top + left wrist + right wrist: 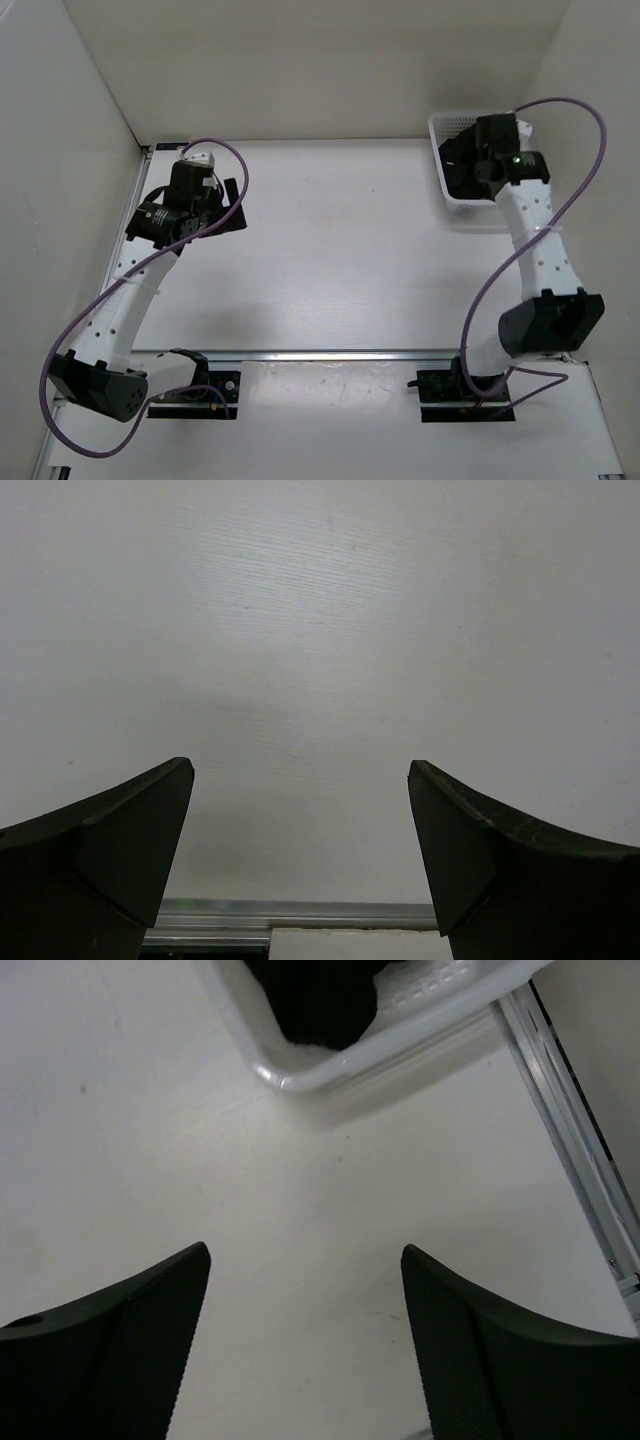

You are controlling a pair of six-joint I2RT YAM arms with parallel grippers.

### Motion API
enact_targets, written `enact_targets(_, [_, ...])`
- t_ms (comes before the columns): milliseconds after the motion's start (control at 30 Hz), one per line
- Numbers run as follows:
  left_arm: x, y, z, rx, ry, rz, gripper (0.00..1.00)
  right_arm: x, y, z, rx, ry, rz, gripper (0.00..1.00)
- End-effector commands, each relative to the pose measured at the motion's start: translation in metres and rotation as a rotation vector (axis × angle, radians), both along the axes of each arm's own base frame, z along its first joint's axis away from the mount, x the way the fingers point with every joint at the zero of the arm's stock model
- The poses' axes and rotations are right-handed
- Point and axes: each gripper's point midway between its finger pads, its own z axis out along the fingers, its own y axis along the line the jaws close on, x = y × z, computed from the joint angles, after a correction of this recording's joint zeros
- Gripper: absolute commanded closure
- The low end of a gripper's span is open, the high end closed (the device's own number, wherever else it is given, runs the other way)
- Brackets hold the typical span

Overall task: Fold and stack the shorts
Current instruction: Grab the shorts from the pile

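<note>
The shorts [318, 1000] are a bunched black fabric lump inside a white basket [300, 1080]; only their lower edge shows at the top of the right wrist view. My right gripper [305, 1250] is open with bare table between its fingers, a short way back from the basket's corner. Seen from above, the right gripper [465, 170] overlaps the basket [440, 125] at the back right. My left gripper [233, 207] hovers at the back left, far from the shorts. In its wrist view the left gripper [300, 770] is wide open and holds nothing.
White walls close in the table at the back and both sides. A metal rail [570, 1130] runs along the table's right edge just past the basket. Another rail [330, 353] crosses the near side in front of the arm bases.
</note>
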Motion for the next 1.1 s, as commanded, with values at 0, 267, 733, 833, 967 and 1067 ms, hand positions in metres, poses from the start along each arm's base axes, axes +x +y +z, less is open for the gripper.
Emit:
enact_targets(0, [0.003,-0.010,0.014,-0.041,-0.032,-0.039,0.00,0.039,-0.024,0.020,0.103,-0.058,-0.020,0.24])
enact_targets(267, [0.012,-0.016,-0.007,-0.012,0.046,-0.047,0.00,0.158,-0.077,-0.059,0.233,0.037,-0.114,0.59])
enact_targets(733, [0.042,-0.014,-0.021,0.066,0.098,-0.025,0.00,0.236,-0.104,-0.187,0.311,0.084,-0.183,0.48])
enact_targets(833, [0.046,-0.015,-0.025,0.069,0.110,-0.025,0.00,0.245,-0.097,-0.172,0.345,0.030,-0.154,0.92])
enact_targets(967, [0.045,-0.018,-0.025,0.054,0.113,-0.026,0.00,0.247,-0.096,-0.086,0.339,-0.141,-0.126,1.00])
enact_targets(1067, [0.041,-0.020,-0.022,0.030,0.106,-0.033,0.00,0.237,-0.094,-0.028,0.326,-0.241,-0.108,1.00])
